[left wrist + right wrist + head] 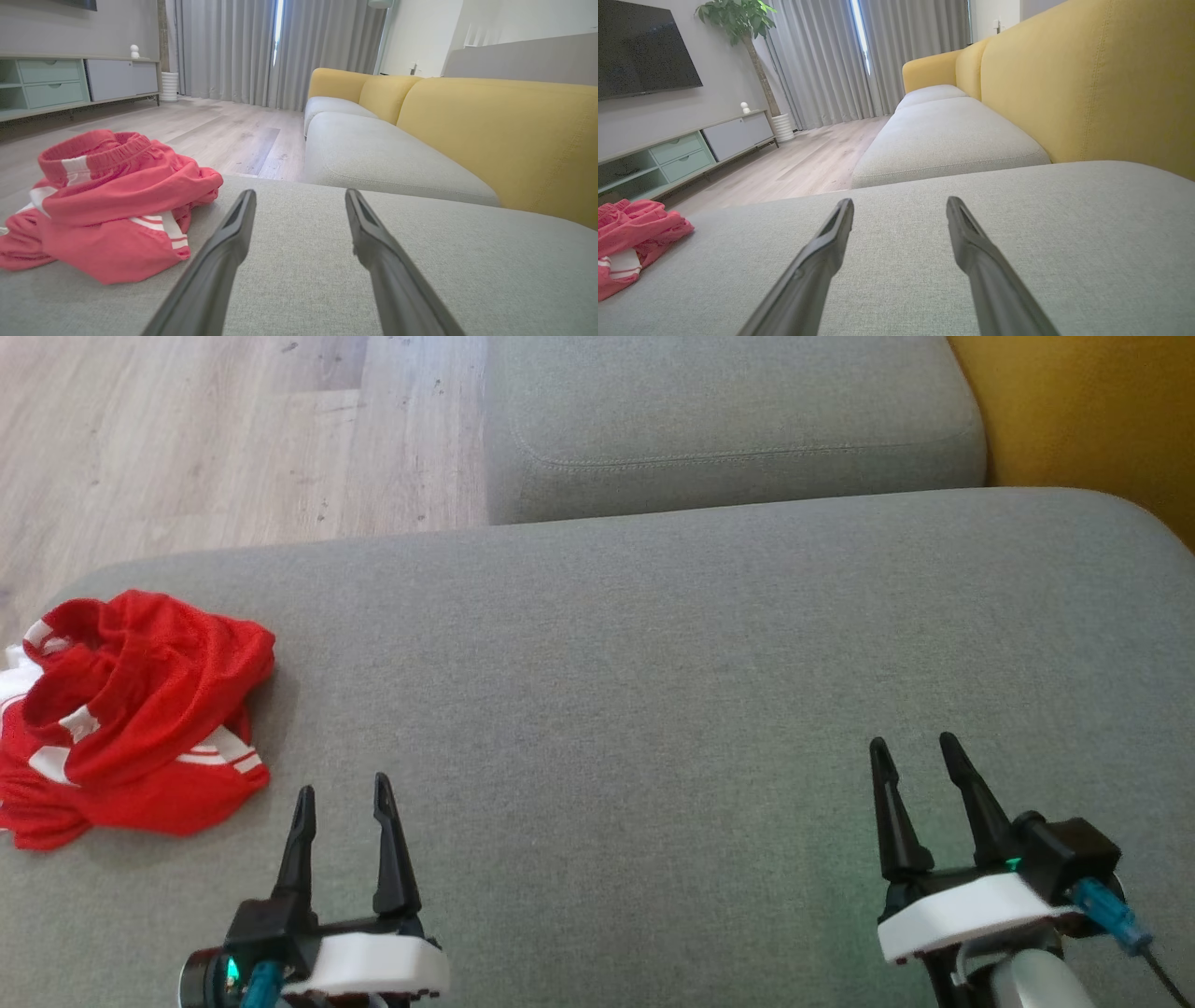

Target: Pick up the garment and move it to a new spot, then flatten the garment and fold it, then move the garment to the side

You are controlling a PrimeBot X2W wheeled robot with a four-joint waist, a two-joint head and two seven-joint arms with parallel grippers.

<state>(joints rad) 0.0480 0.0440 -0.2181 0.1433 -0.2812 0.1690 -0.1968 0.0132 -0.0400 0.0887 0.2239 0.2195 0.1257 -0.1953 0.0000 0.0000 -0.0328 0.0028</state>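
A broad grey sofa seat (653, 691) spreads across the head view, and both arms hover low over it. Beyond it lies a second grey seat cushion (728, 420), set end-on to the first. A yellow backrest (1101, 84) runs along the robot's right side of both. Pale wooden floor (187, 448) stretches away past the left end of the sofa to long grey curtains (233, 46). A low cabinet (682, 154) with pale green drawers stands against the wall, under a dark television (640, 46) and beside a potted plant (738, 18). The garment (140, 719), red with white stripes and an elastic waistband, lies in a crumpled heap on the far left end of the big seat, close to its edge. The left tool (344, 784) sits just beside the heap, to its right and nearer the robot. It does not touch the cloth, and it is spread wide with nothing but bare cushion showing in the gap. The right tool (913, 740) is well apart from the garment, over the right part of the seat. It is likewise spread wide and holds nothing.
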